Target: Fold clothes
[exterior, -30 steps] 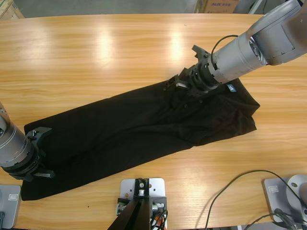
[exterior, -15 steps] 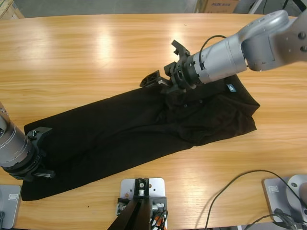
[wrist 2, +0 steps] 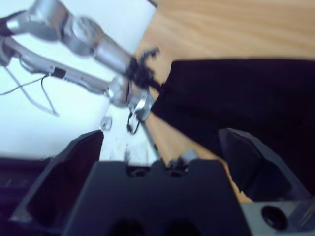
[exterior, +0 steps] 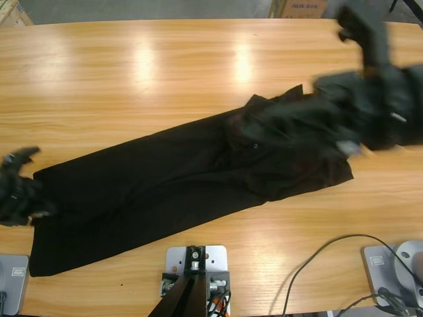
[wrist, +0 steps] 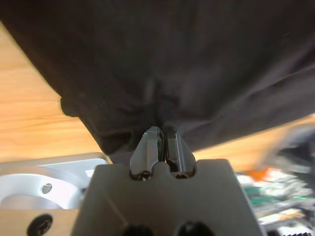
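Observation:
The black shirt (exterior: 178, 175) lies stretched slantwise across the wooden table (exterior: 165, 66), collar end at the right, hem at the left. My left gripper (exterior: 23, 191) is at the hem's left edge. In the left wrist view my left gripper (wrist: 161, 142) is shut on a fold of the black fabric (wrist: 187, 64). My right gripper (exterior: 291, 109) hangs blurred above the collar end. In the right wrist view my right gripper (wrist 2: 162, 147) stands open and empty, well above the shirt (wrist 2: 246, 93), looking along it toward the left arm (wrist 2: 88, 39).
A black cable (exterior: 317, 264) loops over the table's near right edge. A cardboard box (exterior: 297, 8) stands beyond the far edge. Bare wood spreads behind the shirt and in front of its right half.
The right arm has left the collar area and swung up and to the right, jaws apart. The left gripper has shifted up along the hem.

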Controlling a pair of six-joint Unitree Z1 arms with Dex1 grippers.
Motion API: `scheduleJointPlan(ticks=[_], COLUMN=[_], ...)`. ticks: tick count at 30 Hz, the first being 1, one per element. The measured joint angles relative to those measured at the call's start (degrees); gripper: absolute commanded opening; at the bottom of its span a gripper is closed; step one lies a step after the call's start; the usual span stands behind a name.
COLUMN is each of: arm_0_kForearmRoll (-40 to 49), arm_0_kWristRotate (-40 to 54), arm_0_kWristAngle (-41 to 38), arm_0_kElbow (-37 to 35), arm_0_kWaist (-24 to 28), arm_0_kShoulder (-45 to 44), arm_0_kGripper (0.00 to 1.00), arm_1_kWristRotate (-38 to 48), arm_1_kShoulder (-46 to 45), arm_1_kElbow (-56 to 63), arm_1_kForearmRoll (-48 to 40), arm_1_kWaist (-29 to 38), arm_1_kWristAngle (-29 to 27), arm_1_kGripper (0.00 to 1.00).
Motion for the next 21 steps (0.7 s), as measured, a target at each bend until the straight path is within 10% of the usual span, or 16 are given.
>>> scheduleJointPlan(ticks=[2,10,21], arm_0_kForearmRoll=[-0.1,-0.1,0.0], arm_0_kWristRotate=[-0.2,-0.5,1.3], arm_0_kWristAngle=[-2.2,-11.8,-17.6], arm_0_kElbow=[0.1,6.4,10.2], arm_0_kWaist=[4.4,18.3,31.5], arm_0_kShoulder=[-5.3,-18.1,-18.5], arm_0_kGripper=[0.001,0.763,0.752], arm_1_kWristRotate=[-1.0,-2.9,-3.1], arm_1_kShoulder=[-4.1,-9.8,-13.2], arm_1_kElbow=[0.4,0.9,7.3], arm_1_kForearmRoll=[5.9,15.9,15.9], arm_1_kWaist=[0.0,0.0,-0.3], arm_1_kWristAngle=[0.2,-0.2,-2.2], arm_1_kGripper=[0.959,0.964,0.959])
